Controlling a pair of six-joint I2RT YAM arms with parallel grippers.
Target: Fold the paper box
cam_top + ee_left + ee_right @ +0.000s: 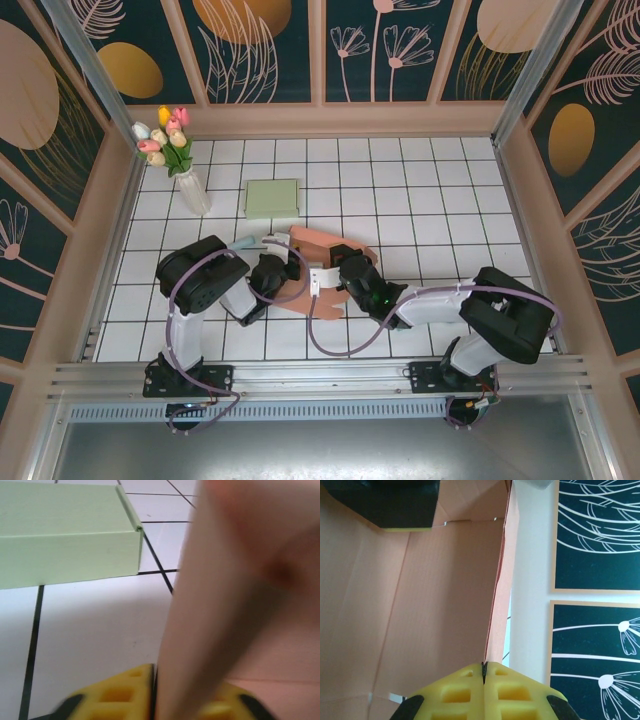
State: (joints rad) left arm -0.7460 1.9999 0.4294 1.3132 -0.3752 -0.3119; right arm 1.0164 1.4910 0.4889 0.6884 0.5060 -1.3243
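The pink paper box (318, 262) lies partly unfolded on the tiled table between both arms. My left gripper (272, 273) is at the box's left side, slightly open around a pink flap (225, 605) that rises between its yellow fingers (117, 692). My right gripper (352, 277) holds the right side, its yellow fingers (465, 692) shut on the thin edge of a raised side wall (501, 605). The box's inner panel (420, 605) fills the left of the right wrist view, with the left gripper's black body at the top.
A folded green box (271, 198) (65, 540) lies flat behind the pink one. A vase of tulips (180, 160) stands at the back left. Wooden walls with dark panels enclose the table (450, 220).
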